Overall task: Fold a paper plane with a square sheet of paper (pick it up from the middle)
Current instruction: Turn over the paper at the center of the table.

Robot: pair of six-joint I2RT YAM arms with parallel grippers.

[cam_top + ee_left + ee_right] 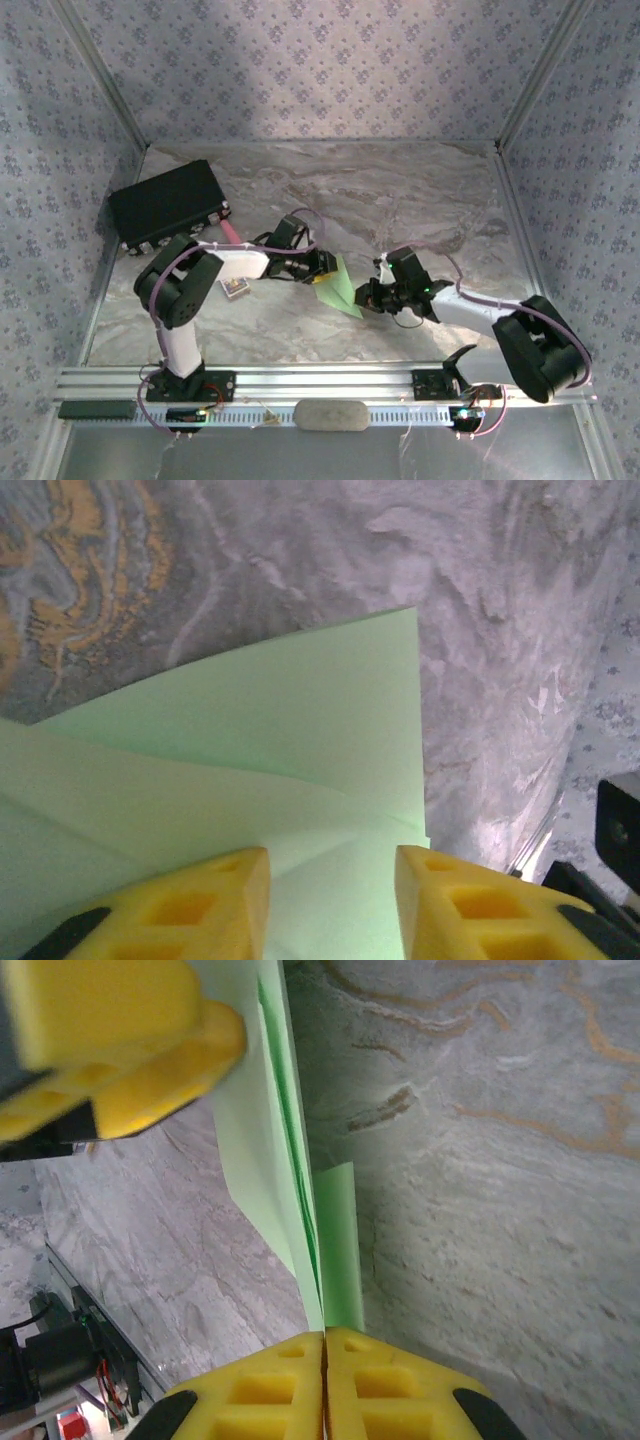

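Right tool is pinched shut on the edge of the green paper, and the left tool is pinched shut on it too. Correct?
Not quite. The left tool is open: the left wrist view shows its yellow fingers standing apart over the paper. The right tool is indeed shut on the paper's edge.

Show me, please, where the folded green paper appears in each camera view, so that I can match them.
Top external: green paper near the centre, between the left gripper and the right gripper.
Left wrist: green paper across the lower left and centre, beyond the left gripper.
Right wrist: green paper edge-on, running from the top down into the shut right gripper.
Shared landmark: the marbled grey table.
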